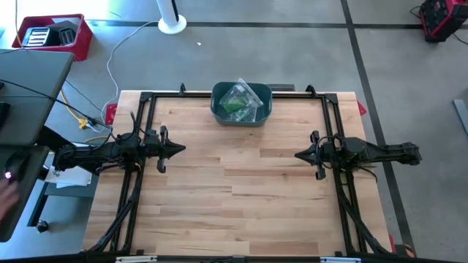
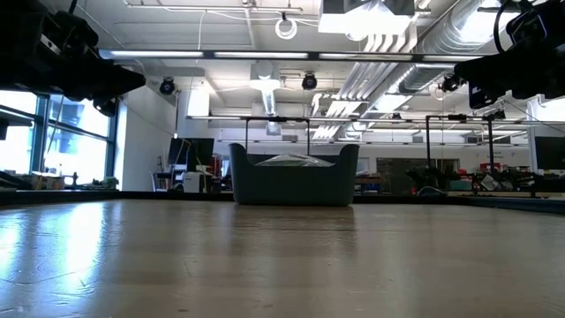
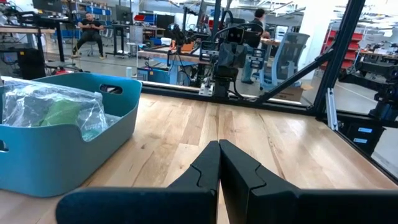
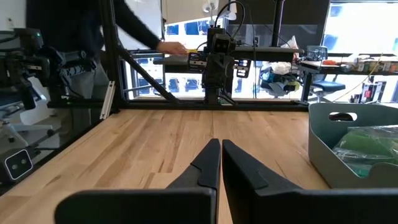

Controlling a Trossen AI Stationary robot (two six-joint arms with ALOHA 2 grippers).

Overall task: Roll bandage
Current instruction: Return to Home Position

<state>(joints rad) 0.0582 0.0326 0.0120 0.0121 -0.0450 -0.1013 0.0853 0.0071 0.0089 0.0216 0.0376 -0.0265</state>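
Note:
A teal bin (image 1: 241, 104) stands at the middle of the table's far edge. Inside it lies a clear plastic bag with something green (image 1: 240, 101), also seen in the left wrist view (image 3: 53, 112) and the right wrist view (image 4: 367, 152). Whether that is the bandage I cannot tell. My left gripper (image 1: 181, 148) hovers shut above the table's left side, pointing level toward the right. My right gripper (image 1: 298, 154) hovers shut above the right side, pointing level toward the left. Both are far from the bin and hold nothing.
The wooden table top (image 1: 241, 197) lies bare between and in front of the grippers. A black frame (image 1: 146, 98) runs along the table's sides and far edge. People are in the room beyond the table (image 4: 81, 25).

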